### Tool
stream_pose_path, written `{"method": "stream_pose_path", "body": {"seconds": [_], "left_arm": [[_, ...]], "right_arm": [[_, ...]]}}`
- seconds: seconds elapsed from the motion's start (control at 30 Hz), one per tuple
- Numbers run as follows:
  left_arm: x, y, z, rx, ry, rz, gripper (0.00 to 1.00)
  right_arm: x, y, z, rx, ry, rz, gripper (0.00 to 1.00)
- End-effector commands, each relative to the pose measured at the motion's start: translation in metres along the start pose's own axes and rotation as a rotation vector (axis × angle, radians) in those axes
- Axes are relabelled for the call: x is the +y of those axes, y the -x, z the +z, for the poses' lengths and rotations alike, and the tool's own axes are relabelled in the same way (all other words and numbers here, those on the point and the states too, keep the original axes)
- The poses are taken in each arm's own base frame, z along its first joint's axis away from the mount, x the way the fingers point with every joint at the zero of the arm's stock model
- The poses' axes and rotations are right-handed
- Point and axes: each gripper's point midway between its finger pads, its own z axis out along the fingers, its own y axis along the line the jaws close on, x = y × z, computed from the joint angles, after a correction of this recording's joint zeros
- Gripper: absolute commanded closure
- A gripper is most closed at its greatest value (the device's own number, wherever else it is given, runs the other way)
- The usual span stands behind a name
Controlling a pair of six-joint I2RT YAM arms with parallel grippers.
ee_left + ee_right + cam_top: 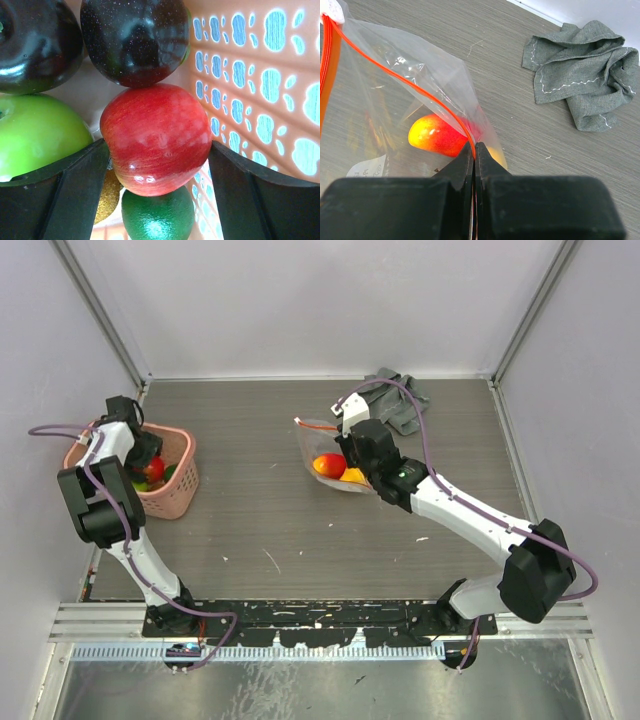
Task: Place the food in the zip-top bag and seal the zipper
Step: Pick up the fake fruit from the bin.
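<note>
- Left gripper (159,200) is down in the pink basket (250,75), fingers (75,195) clamped on either side of a red apple (157,140).
- More food is packed around it: a green apple (35,135), a green lime (157,215) and two dark plums (132,40).
- Right gripper (474,150) is mid-table, fingers pressed together on the bag (420,65), right at the zipper (395,75).
- A red-yellow fruit (437,136) is already lying inside the bag.
- A grey cloth (585,70) is crumpled at the far edge.

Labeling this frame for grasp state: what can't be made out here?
Left wrist: whether left gripper actually squeezes the red apple; too close.
Top external: most basket contents, under that gripper.
Right wrist: zip-top bag mouth cut off left; yellow food behind right gripper.
</note>
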Motion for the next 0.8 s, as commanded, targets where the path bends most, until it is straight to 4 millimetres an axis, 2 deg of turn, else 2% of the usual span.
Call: {"method": "stream_pose_path", "body": {"seconds": [0.0,0.2,0.27,0.43,0.6,0.77], "left_arm": [[0.017,-0.007,0.012,0.015,0.069,0.057,0.22],[0.011,-0.002,-0.009,0.01,0.011,0.046,0.55],[0.011,0.0,-0.021,-0.003,-0.01,0.032,0.6],[0.012,0.013,-0.056,-0.06,-0.074,0.005,0.67],[0.016,0.021,-0.079,-0.109,-0.111,0.0,0.74],[0.024,0.025,-0.098,-0.135,-0.123,0.003,0.75]], "right_arm": [[-0.002,0.022,0.0,-0.073,-0.004,0.02,0.99],[-0.002,0.024,-0.001,-0.077,0.0,0.025,0.99],[-0.002,0.024,-0.001,-0.078,0.002,0.026,0.99],[0.0,0.026,-0.002,-0.082,0.012,0.032,0.99],[0.001,0.027,-0.003,-0.085,0.02,0.037,0.99],[0.002,0.027,-0.003,-0.084,0.025,0.039,0.99]]}}
